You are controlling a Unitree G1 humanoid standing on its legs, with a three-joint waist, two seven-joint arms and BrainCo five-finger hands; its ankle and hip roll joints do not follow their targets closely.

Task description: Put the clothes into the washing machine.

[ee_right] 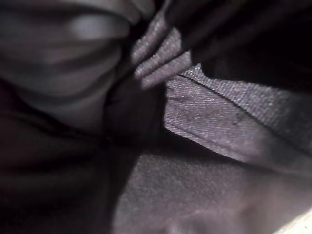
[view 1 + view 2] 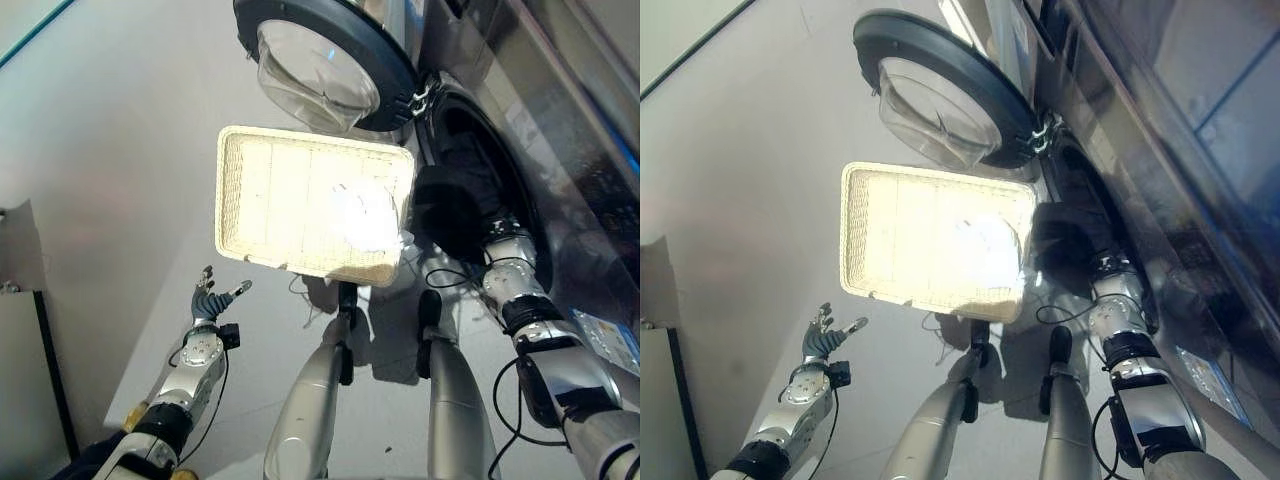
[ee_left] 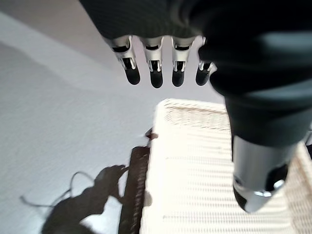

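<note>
1. The dark clothes (image 2: 455,205) are bulging out of the lower rim of the washing machine's round opening (image 2: 520,200), partly inside the drum and partly hanging over the rim towards the floor (image 2: 120,150).
2. In the right wrist view, dark denim-like cloth (image 1: 219,122) is lying in folds right up against the camera.
3. The right robot hand (image 2: 498,232) is sitting directly behind the bundle, its wrist pointing into the opening; its fingers are buried in the cloth, so whether it is grasping or released cannot be told.
4. Judged from this, the drum is lying straight ahead of the right robot hand along the forearm's line, and the coming move is probably a push deeper inward.
5. The open door (image 2: 320,60) is standing beside the opening, its glass bowl facing outward.
6. The white woven basket (image 2: 300,200) is resting on the floor just beside the opening, holding no clothes.
7. The left robot hand (image 2: 208,298) is hovering well apart from the bundle, beyond the basket's far corner, fingers relaxed and spread, grasping nothing.
</note>
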